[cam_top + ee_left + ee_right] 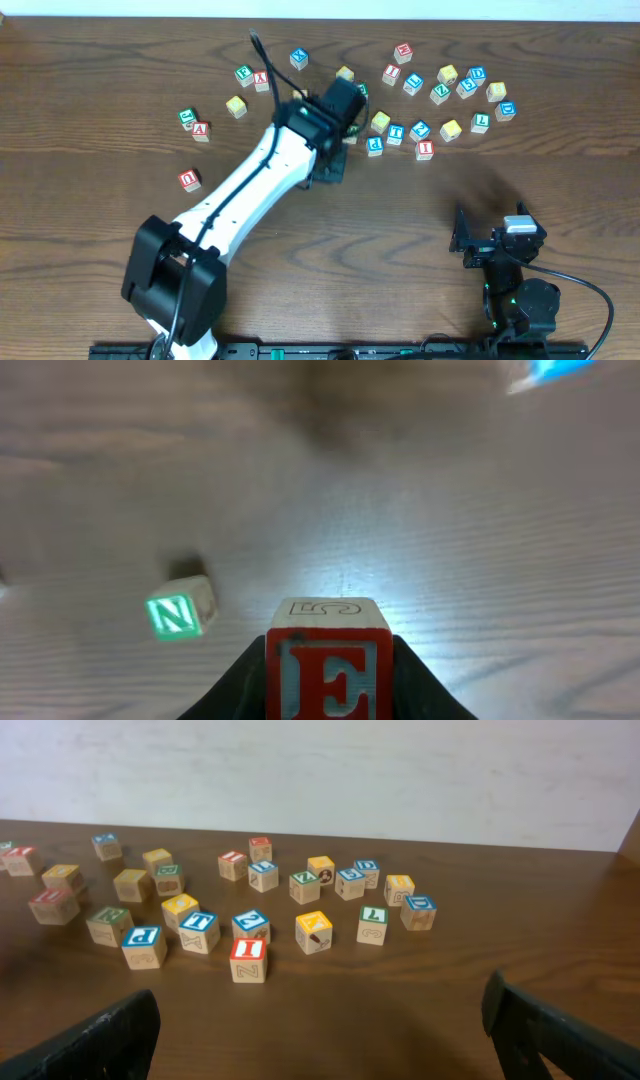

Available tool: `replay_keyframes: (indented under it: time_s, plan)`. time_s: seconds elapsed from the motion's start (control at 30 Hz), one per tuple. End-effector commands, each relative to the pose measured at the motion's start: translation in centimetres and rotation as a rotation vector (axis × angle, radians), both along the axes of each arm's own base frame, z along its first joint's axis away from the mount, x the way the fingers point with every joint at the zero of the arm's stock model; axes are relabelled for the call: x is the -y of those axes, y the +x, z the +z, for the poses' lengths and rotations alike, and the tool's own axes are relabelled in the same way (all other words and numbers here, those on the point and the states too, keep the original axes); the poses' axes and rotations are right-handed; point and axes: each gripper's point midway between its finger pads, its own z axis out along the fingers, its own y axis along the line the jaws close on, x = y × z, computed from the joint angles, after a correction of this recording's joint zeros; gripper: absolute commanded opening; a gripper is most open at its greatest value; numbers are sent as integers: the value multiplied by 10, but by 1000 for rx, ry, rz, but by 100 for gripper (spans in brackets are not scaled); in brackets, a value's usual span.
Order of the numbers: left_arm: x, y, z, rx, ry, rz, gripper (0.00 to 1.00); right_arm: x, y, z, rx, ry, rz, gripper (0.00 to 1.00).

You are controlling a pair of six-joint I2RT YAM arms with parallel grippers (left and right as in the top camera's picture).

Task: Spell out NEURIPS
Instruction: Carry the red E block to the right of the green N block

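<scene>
My left gripper [330, 682] is shut on a wooden cube with a red E [330, 660], held well above the table; a black finger presses each side of it. A cube with a green N [178, 614] rests on the wood to the left, a short way ahead and apart from the E. In the overhead view the left arm [250, 180] reaches to the middle back. A red U cube [190, 179] lies alone at the left. A blue P cube [375, 145] and a red I cube [425, 150] lie in the scattered group. My right gripper [320, 1020] is open and empty.
Many other letter cubes are scattered along the back of the table [450, 100], with a few more at the back left [240, 85]. The right arm [515, 290] sits low at the front right. Bare wood [400, 230] lies between it and the cubes.
</scene>
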Motion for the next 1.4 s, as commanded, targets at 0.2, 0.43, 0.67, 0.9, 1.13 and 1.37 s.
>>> replay_keyframes:
  time_s: [0.2, 0.43, 0.67, 0.9, 1.13, 1.37]
  plan:
    - [-5, -19, -30, 6, -14, 45, 13, 1, 0, -1, -2, 17, -5, 99]
    - [-21, -29, -42, 26, 10, 85, 13, 1, 0, -1, -2, 17, -6, 99]
    - [-26, -37, -62, 14, 19, 89, 13, 1, 0, -1, -2, 17, -6, 99]
    - [-28, -38, -80, 35, -1, 102, 13, 1, 0, -1, -2, 17, -6, 99]
    - [-27, -32, -78, 64, -4, 110, 13, 1, 0, -1, -3, 17, -5, 99]
    - [-38, -24, -75, 114, 48, 157, 13, 1, 0, -1, -2, 17, -6, 99]
